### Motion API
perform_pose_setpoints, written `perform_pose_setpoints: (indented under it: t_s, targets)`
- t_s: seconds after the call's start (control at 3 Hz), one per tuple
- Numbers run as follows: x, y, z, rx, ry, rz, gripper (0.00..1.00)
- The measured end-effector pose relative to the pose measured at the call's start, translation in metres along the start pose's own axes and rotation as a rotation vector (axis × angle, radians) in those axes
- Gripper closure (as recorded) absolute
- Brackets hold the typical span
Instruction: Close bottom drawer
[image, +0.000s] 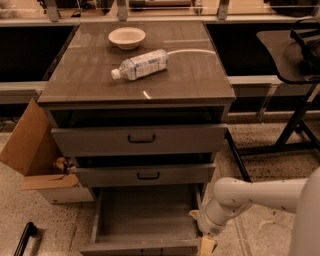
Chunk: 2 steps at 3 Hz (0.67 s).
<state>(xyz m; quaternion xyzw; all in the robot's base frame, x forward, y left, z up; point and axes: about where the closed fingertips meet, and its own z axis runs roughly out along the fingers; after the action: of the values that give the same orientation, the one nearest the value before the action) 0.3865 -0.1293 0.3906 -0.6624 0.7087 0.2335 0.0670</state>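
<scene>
Bottom drawer (145, 217) stands pulled far out from the foot of the desk (135, 87), and our gripper (207, 245) hangs low just beside its front right corner. We cannot tell whether it touches the front panel, but it is set wide. Behind it, our pale arm (250, 197) reaches in from beyond the desk's right edge. The drawer shows an empty grey box, so we judge it light, stiff and free to run on its slides. A flat push on the front panel should send it home with no grasp at all. We would press nearer the panel's middle than its corner, since a push at one end may skew the long box and jam it. Its handle lies below what we can see. Above it, the middle drawer (145, 175) and the top drawer (140, 140) each show a dark gap over the front. On the desk top a bottle (140, 65) lies on its side near the centre, and a bowl (127, 37) sits toward the back edge. A cardboard box (30, 150) leans by the desk's left side.
</scene>
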Motion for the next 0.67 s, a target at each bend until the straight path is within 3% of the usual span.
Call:
perform_pose_setpoints:
  t_s: [0.33, 0.67]
  targets:
    - [0.035, -0.003, 0.053, -0.045, 0.035, 0.023, 0.02]
    - [0.056, -0.006, 0.082, -0.062, 0.044, 0.055, 0.23]
